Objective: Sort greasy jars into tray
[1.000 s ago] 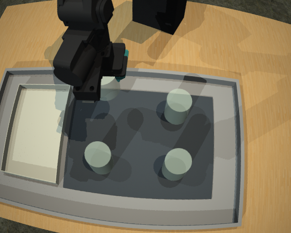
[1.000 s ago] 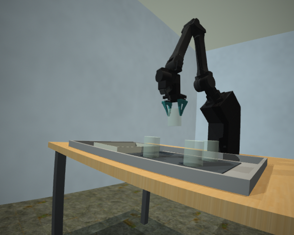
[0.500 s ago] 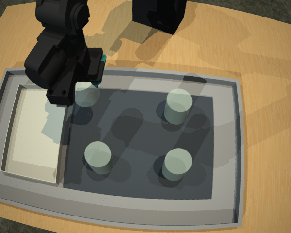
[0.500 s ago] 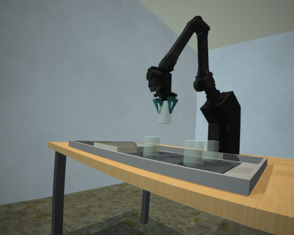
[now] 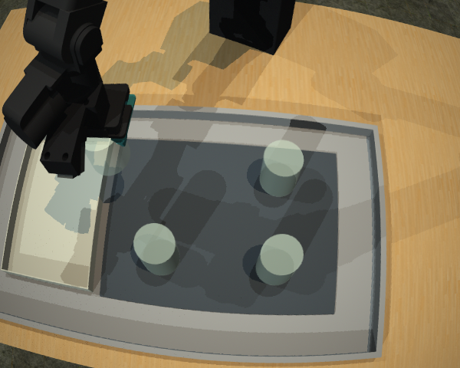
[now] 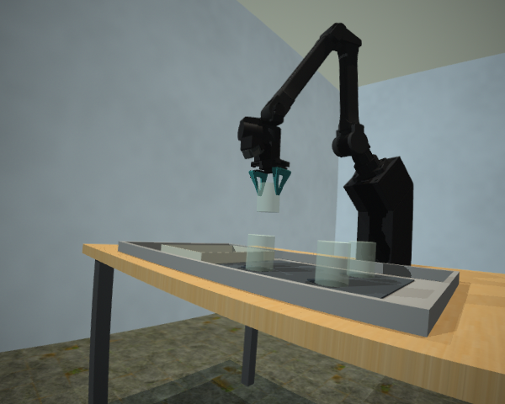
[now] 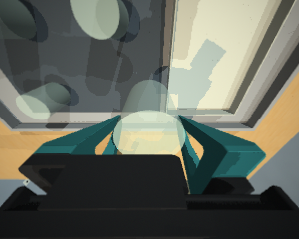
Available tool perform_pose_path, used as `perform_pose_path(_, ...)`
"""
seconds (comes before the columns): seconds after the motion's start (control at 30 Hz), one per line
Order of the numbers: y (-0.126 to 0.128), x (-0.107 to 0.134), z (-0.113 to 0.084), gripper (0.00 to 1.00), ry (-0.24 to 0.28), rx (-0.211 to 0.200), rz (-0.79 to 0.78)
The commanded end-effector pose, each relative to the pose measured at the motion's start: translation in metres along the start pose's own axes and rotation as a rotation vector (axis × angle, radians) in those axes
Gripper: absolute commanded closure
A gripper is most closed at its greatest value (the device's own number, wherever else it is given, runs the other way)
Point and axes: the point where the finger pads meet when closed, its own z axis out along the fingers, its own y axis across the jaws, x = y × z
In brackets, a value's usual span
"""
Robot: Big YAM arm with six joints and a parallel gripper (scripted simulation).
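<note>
My gripper (image 6: 269,194) (image 7: 149,119) is shut on a pale glass jar (image 5: 112,162) (image 6: 268,204) (image 7: 149,136). The jar hangs upright, well above the surface, near the rear of the tray's mat-side rim. In the top view the arm hides the fingertips and part of this jar. The cream tray (image 5: 32,241) (image 6: 181,252) lies beside the dark mat (image 5: 222,285) and holds no jar. Three jars stand on the mat: front left (image 5: 155,244) (image 6: 260,252) (image 7: 96,19), front right (image 5: 280,255) (image 6: 332,263) and back right (image 5: 281,164) (image 6: 366,256) (image 7: 40,105). No grease shows.
A raised grey rim (image 5: 380,238) (image 6: 443,300) runs around the steel top that carries tray and mat. The wooden table (image 5: 428,178) lies outside it. The black arm base (image 5: 250,24) (image 6: 385,209) stands behind the rim.
</note>
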Motion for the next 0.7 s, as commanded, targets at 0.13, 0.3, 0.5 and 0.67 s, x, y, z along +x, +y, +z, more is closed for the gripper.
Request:
perform_pose_path(0.13,-0.034,-0.020,-0.003,1.00,-0.008,0.015,-0.014)
perform_pose_path(0.3,-0.050,-0.025,-0.004,1.00,-0.008,0.015,-0.014)
perform_pose_path(0.5,-0.062,-0.029,-0.004,1.00,-0.008,0.015,-0.014)
perform_pose_path(0.67,-0.078,-0.033,-0.004,1.00,-0.008,0.015,-0.014)
